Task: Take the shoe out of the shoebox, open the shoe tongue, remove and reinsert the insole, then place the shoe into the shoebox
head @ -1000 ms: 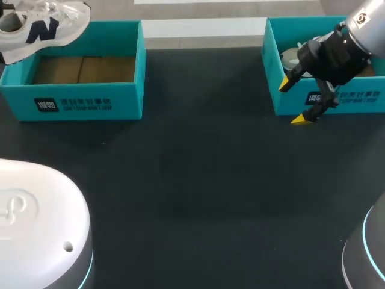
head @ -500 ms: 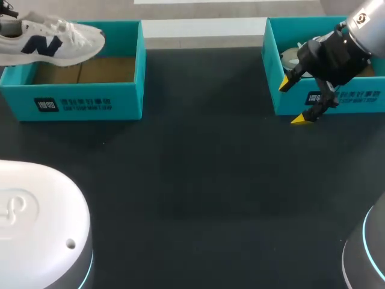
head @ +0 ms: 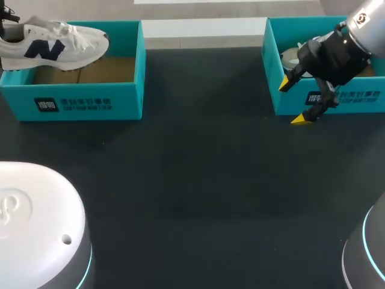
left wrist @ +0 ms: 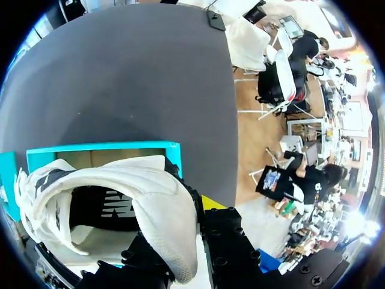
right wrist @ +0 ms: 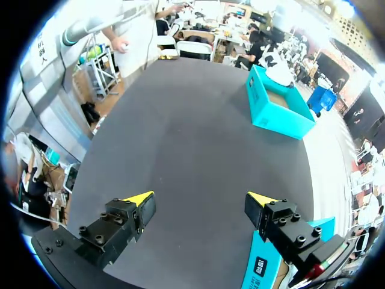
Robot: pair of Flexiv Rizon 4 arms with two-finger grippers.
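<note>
A white shoe [head: 55, 45] with a dark side logo hangs level just over the left teal shoebox [head: 84, 99], toe pointing toward the table's middle. My left gripper [left wrist: 195, 241] is shut on the shoe's heel collar [left wrist: 171, 223], one finger inside the opening; in the head view only a dark bit of it shows at the far left edge. The box's brown floor [left wrist: 90, 158] lies under the shoe. My right gripper [head: 292, 101] stands open and holds nothing, in front of the right teal box's near left corner. In the right wrist view its fingers [right wrist: 135, 208] spread wide over bare table.
The right teal box [head: 337, 99] sits at the back right with a pale grey object [head: 292, 57] inside. Both arm bases fill the near corners. Black tabletop [head: 198, 174] stretches between the boxes.
The shoe has swung right and come down, from tilted at the far left corner to level over the left box. The right arm has kept still.
</note>
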